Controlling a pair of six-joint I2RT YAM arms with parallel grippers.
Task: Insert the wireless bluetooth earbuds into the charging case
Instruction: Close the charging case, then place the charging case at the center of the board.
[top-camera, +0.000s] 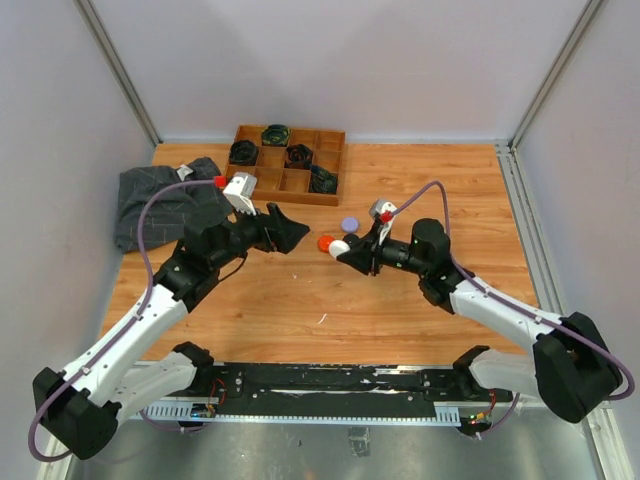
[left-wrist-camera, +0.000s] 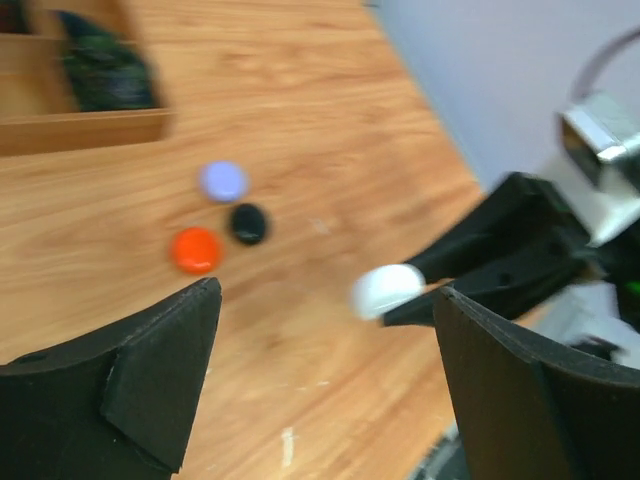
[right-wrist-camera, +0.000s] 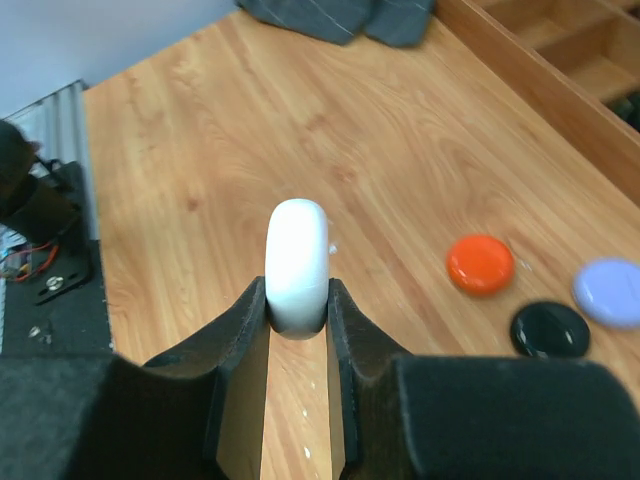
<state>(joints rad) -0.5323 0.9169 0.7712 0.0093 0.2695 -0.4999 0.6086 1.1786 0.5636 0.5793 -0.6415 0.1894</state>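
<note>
**Bench inventory: one white case held, three cases on the table**

- Right gripper (right-wrist-camera: 297, 300): closed on the white case (right-wrist-camera: 297, 260). The case stands on edge between the two pads, with its rounded top above the fingertips. In the overhead view it sits mid-table, just beside the orange-red case (top-camera: 325, 242).
- Left gripper (top-camera: 292, 232): jaws wide apart, nothing between them. It points across at the right gripper, and its wrist view shows the white case between its two fingers.
- Orange-red case, black case (right-wrist-camera: 549, 328) and lilac case (right-wrist-camera: 611, 292): round pucks lying flat in a loose cluster on the table (top-camera: 400, 300), lids shut. The black one is just beside the lilac one, and the orange-red one is near both.
- Earbuds: a few pale specks lie on the wood, too small to identify.
- Wooden tray (top-camera: 280, 197): divided into compartments and set at the far edge of the table. Four compartments hold dark bundles (top-camera: 243, 152).
- Grey cloth (top-camera: 165, 200): crumpled at the far left, beside the tray.
</note>
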